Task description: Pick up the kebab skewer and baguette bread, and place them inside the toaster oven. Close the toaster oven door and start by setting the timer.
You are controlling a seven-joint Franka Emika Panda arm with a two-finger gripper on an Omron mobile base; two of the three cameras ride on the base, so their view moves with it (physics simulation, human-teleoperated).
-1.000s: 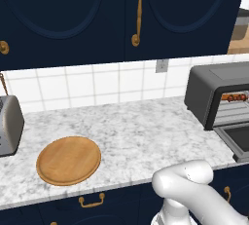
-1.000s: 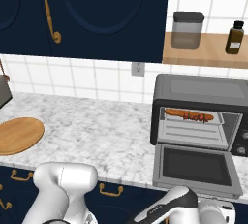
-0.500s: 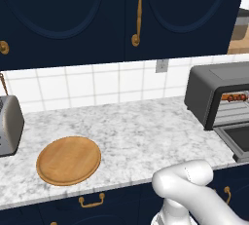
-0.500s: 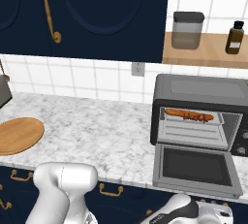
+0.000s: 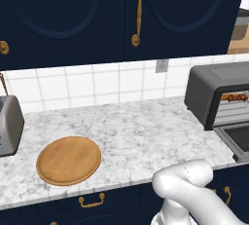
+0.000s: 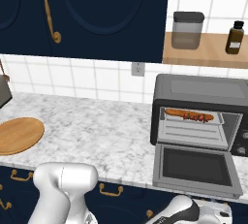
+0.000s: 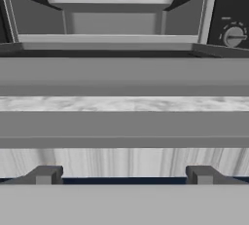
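Both foods sit inside the toaster oven (image 6: 198, 116); pincer (image 7: 124, 175) apart, catch the door (image 6: 196, 167) handle squarely from below and lift.

A rendered home kitchen. Navy wall cabinets (image 5: 73, 19) with brass handles fill the top of the frame, white tiles (image 5: 97, 85) run beneath, and a marble tabletop (image 5: 141, 131) carries a toaster oven (image 6: 198, 116) at right and a round wooden board (image 5: 68, 160) at lower left.
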